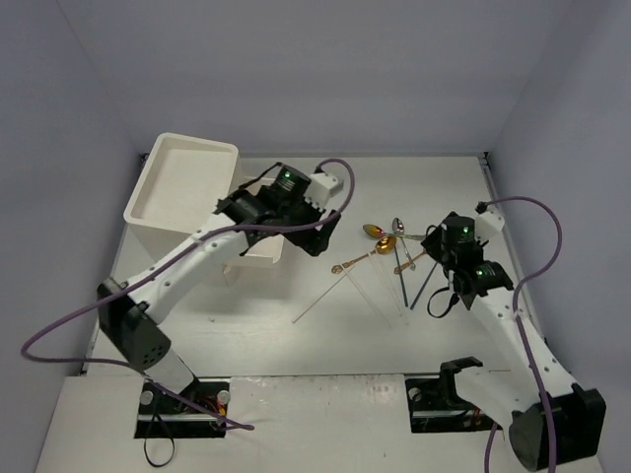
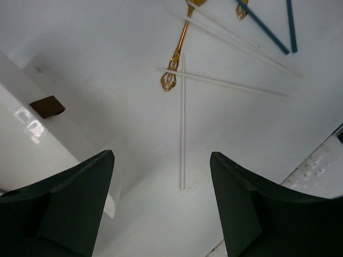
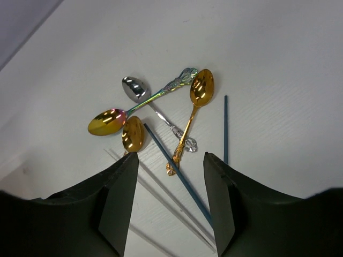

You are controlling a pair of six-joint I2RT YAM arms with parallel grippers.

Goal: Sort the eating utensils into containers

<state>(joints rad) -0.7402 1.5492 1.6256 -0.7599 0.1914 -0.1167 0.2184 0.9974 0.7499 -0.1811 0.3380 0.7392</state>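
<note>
I find the left gripper [image 2: 161,158] with jaws wide apart and empty, above a clear chopstick [image 2: 182,134] near the drawer [image 2: 27,134]. Right gripper [image 3: 170,158]: jaws apart, holding nothing, over the spoons [image 3: 202,88] and a blue chopstick [image 3: 177,166]. These utensils lie loose on the table [image 1: 256,325], right of the cabinet [image 1: 187,187].

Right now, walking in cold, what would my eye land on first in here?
The shiny spoons grab you first: gold, silver and one rainbow-tinted, heaped right of centre on the white table, with thin chopsticks scattered beside them. Two white arms lean in: the right gripper hovers open by that heap, the left gripper open near the boxy white cabinet at the back left.
</note>
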